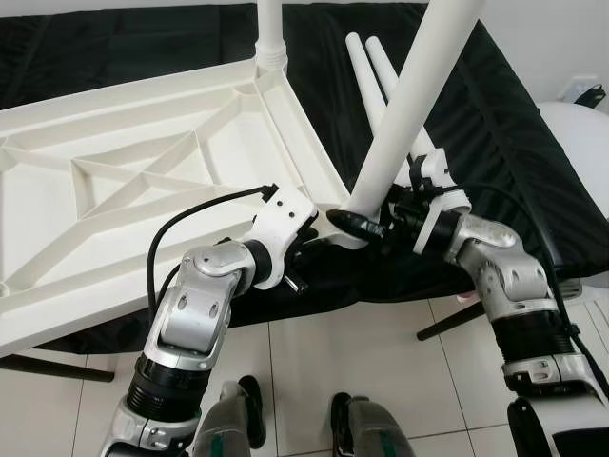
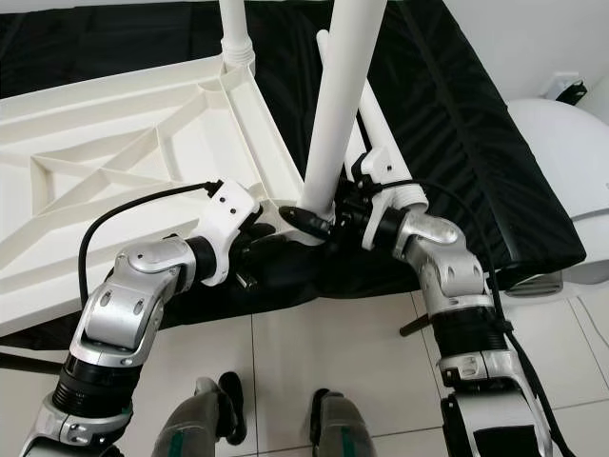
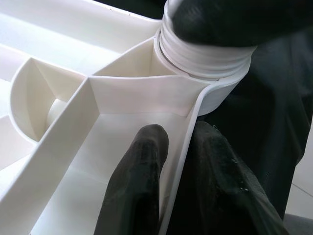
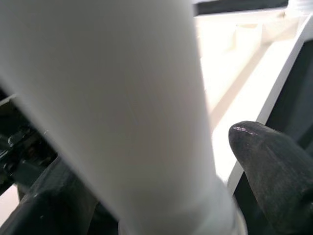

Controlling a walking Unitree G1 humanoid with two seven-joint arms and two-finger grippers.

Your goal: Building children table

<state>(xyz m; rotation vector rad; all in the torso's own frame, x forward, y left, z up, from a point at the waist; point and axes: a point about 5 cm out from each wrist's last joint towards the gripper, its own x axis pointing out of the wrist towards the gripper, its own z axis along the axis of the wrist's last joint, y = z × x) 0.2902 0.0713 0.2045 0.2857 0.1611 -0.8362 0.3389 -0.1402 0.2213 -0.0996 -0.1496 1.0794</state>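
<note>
The white table top (image 1: 114, 190) lies upside down on a black cloth. One white leg (image 1: 270, 33) stands upright in its far corner. A second leg (image 1: 409, 105) leans in the near corner socket, and my right gripper (image 1: 366, 227) is open around its base. In the right wrist view the leg (image 4: 122, 98) sits between both black fingers (image 4: 274, 166). My left gripper (image 3: 178, 161) is shut on the table rim (image 3: 188, 127) just beside that corner. The leg's threaded end (image 3: 205, 54) rests at the socket.
Two spare white legs (image 1: 366, 71) lie on the cloth behind the leaning one. A white rounded object (image 1: 580, 143) stands at the right. The table's near edge overhangs tiled floor (image 1: 314, 381) by my feet. A dark stand foot (image 1: 447, 324) juts out below.
</note>
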